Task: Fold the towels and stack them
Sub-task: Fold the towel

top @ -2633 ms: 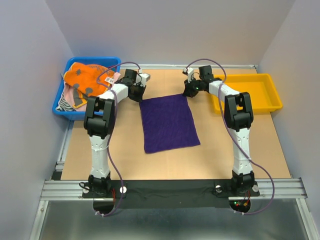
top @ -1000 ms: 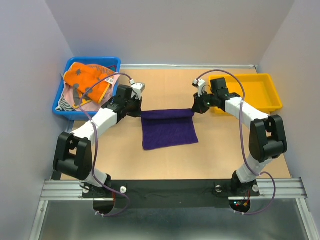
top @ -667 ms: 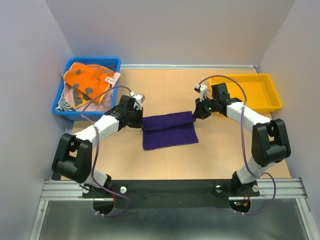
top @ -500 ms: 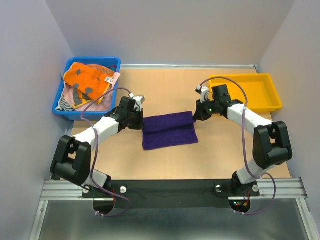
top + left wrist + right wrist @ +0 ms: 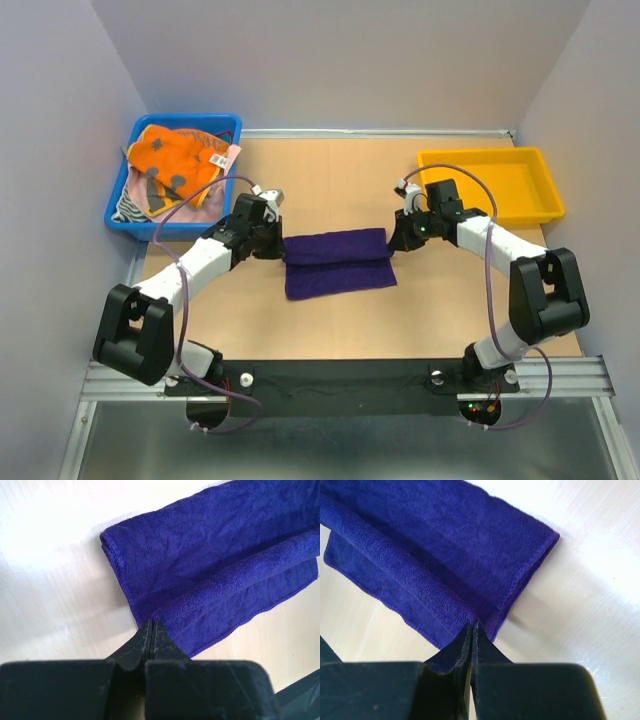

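purple towel [image 5: 336,262]: half-folded, top flap doubled over, desk [image 5: 330,185] centre | orange-grey towel [image 5: 175,160]: crumpled in blue bin [image 5: 185,119], over pink towel [image 5: 234,152]

Nubby matt terry cloth of the dark purple towel [image 5: 210,565], smooth, faintly sheeny table [image 5: 330,180], perhaps wood laminate, glossy plastic blue bin [image 5: 140,230] and yellow tray [image 5: 530,216]

Nothing is showing legibly: a small white tag [image 5: 219,159] is lying on the grey-and-orange towel [image 5: 170,160] at ten o'clock, its print too small to read.
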Controlling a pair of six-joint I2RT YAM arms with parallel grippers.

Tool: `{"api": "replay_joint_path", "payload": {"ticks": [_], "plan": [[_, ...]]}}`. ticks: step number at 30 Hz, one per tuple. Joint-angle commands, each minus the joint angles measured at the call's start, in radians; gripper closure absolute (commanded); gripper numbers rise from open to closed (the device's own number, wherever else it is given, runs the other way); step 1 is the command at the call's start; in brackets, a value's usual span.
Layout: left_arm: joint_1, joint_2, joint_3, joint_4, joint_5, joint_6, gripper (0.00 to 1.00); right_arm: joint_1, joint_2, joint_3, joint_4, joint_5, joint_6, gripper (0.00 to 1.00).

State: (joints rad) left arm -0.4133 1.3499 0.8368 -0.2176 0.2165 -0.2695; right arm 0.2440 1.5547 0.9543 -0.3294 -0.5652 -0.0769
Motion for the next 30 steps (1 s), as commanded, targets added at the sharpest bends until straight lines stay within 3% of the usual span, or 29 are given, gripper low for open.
{"api": "replay_joint_path", "payload": {"ticks": [1,18,30], "plan": [[-0.005,-0.006,-0.048,-0.016,-0.003,-0.02,1.0,0.008,-0.033,-0.026,0.027,-0.01,0.022,1.0],[-0.007,0.115,-0.097,0.041,0.03,-0.06,1.0,0.008,0.096,-0.035,0.056,0.019,0.049,1.0],[-0.007,0.264,0.05,0.047,-0.02,-0.036,1.0,0.008,0.191,0.014,0.105,0.105,0.06,1.0]]}}
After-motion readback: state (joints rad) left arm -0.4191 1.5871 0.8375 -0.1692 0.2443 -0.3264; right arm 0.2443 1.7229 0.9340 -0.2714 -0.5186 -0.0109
